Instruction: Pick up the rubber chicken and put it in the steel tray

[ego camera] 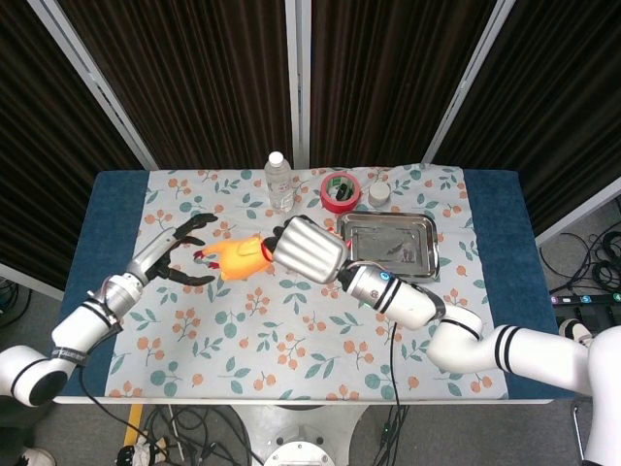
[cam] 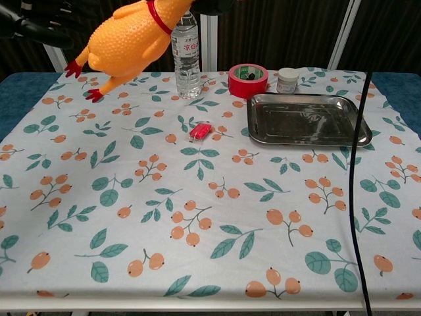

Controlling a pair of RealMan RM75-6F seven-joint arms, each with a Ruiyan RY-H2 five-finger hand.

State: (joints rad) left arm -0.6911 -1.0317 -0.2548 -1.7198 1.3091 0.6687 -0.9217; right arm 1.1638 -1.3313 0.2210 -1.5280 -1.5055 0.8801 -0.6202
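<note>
Robot lab, black curtains (ego camera: 194, 68) behind table (ego camera: 500, 209), loose cables (ego camera: 592, 262) on floor
</note>
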